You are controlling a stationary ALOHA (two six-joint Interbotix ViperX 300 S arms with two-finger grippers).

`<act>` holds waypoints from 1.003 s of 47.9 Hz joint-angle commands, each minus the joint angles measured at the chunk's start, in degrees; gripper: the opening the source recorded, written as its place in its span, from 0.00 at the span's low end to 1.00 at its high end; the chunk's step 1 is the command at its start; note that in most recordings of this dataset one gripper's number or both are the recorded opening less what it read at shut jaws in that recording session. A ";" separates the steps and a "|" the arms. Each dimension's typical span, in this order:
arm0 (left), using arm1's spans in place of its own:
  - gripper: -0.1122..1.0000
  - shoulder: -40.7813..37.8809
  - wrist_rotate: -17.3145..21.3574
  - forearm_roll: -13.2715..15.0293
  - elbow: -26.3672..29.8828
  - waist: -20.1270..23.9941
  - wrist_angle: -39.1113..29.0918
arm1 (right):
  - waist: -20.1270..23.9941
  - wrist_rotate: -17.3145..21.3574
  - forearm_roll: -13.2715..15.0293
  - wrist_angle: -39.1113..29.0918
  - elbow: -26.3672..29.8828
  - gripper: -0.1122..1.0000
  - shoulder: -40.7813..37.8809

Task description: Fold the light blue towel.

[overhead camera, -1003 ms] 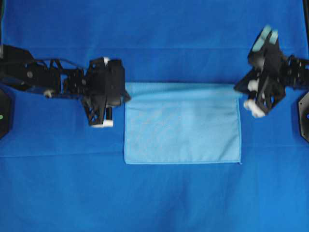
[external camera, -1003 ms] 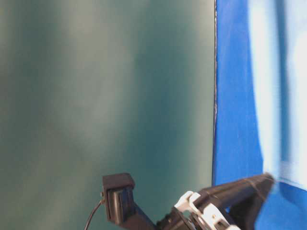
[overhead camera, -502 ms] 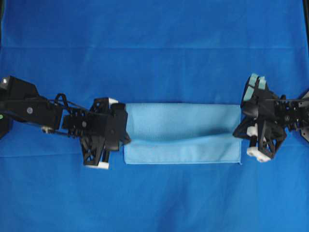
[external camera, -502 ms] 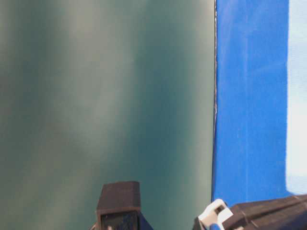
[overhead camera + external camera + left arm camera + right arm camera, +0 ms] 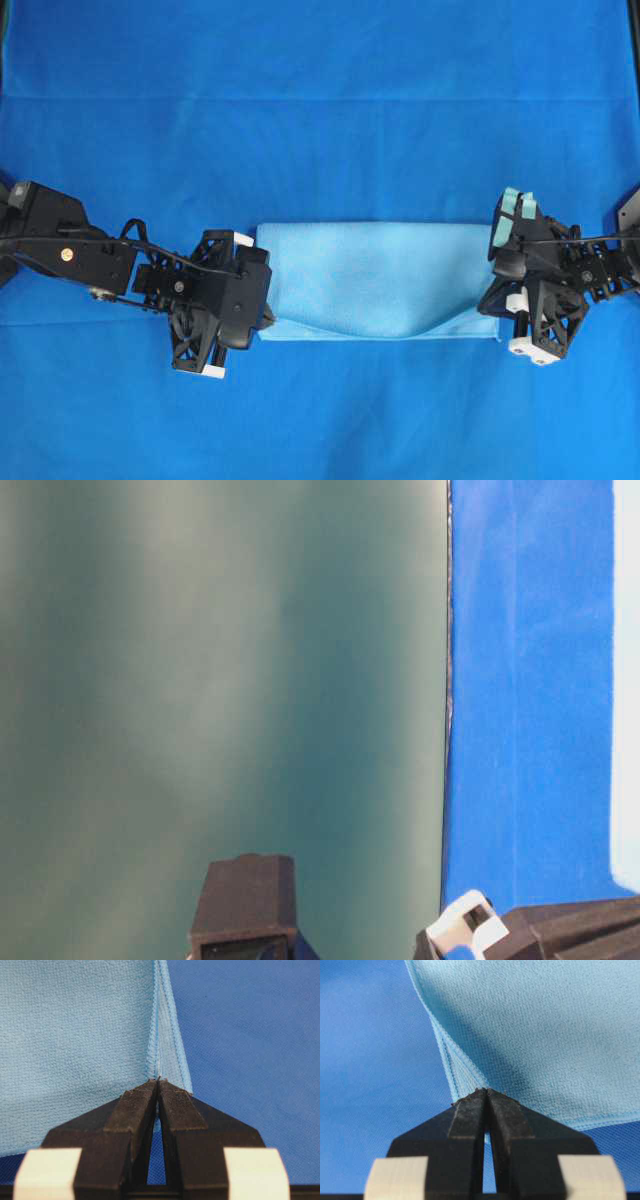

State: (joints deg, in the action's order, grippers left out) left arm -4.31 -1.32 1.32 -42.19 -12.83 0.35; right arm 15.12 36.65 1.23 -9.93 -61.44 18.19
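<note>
Grippers at either end pinch the thin pale sky-blue microfibre towel; left gripper clamps its stitched corner hem just ahead, right gripper likewise; long axis spans between both arms, equally near; bare royal-blue table cloth lies open on every side.

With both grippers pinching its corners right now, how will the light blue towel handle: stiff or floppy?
Probably floppy: the light blue towel sags between the left gripper and right gripper. Likely light: pinched tips alone carry its lifted corners. Its fine weave looks grippy, not slippery.
</note>
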 commanded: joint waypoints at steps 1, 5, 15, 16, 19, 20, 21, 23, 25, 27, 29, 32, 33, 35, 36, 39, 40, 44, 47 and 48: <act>0.12 0.53 0.00 0.09 1.23 0.26 0.53 | 0.26 0.00 0.00 0.79 0.97 0.11 0.26; 0.12 0.53 0.00 0.09 1.23 0.62 0.62 | 0.26 0.00 -0.09 0.97 0.97 0.11 0.35; 0.23 0.62 0.18 0.09 1.58 0.79 0.62 | 0.26 0.00 -0.09 0.97 1.14 0.17 0.35; 0.26 0.62 0.18 0.09 1.67 0.79 0.62 | 0.26 0.00 -0.09 0.97 1.23 0.24 0.35; 0.39 0.97 0.26 0.09 1.85 0.79 0.26 | 0.26 0.00 0.00 0.62 1.49 0.41 0.44; 0.44 1.23 0.35 0.09 1.93 0.79 0.18 | 0.26 -0.09 0.09 0.35 1.49 0.46 0.53; 0.48 1.67 0.44 0.09 1.93 0.79 0.00 | 0.26 -0.09 0.18 0.18 1.67 0.51 0.70; 0.58 2.55 0.88 0.09 2.02 0.79 -0.44 | 0.26 -0.18 0.44 -0.44 1.76 0.61 1.14; 0.65 3.43 1.05 0.09 1.93 0.97 -0.79 | 0.26 -0.18 0.88 -1.32 1.76 0.68 1.93; 0.72 4.39 1.14 0.09 1.85 1.23 -1.32 | 0.00 -0.18 1.49 -2.29 1.76 0.69 2.81; 0.75 5.36 1.23 0.09 1.58 1.76 -1.85 | -0.53 -0.18 2.11 -3.43 1.67 0.66 3.87; 0.75 6.42 1.32 0.09 1.05 2.99 -2.11 | -3.25 -0.09 3.16 -5.19 1.14 0.64 5.27; 0.74 6.59 1.32 0.00 0.88 3.52 -2.11 | -4.31 -0.09 3.52 -5.54 0.88 0.64 5.54; 0.74 6.68 1.32 0.09 0.53 4.57 -2.11 | -6.42 -0.09 4.22 -6.24 0.70 0.64 5.71; 0.73 6.68 1.32 0.09 0.44 5.19 -2.20 | -7.47 -0.18 4.75 -6.59 0.70 0.64 5.71; 0.73 6.68 1.23 0.09 -0.09 6.94 -2.11 | -9.93 -0.26 6.42 -7.21 0.62 0.64 5.62; 0.73 6.50 1.23 0.09 -0.18 7.47 -2.02 | -10.72 -0.26 6.94 -7.29 0.62 0.64 5.54; 0.73 5.45 1.32 0.00 -0.70 9.32 -1.58 | -12.57 -0.26 9.23 -7.38 0.62 0.64 5.36; 0.73 4.66 1.32 0.09 -0.97 10.37 -1.05 | -13.80 -0.26 10.28 -7.38 0.53 0.64 4.83; 0.73 4.31 1.41 0.00 -1.05 10.72 -0.88 | -14.06 -0.26 10.55 -7.47 0.53 0.64 4.66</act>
State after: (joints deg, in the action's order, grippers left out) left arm 0.18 0.00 1.32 -43.51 -3.16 -1.41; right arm 2.37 36.47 10.63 -17.40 -61.26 23.12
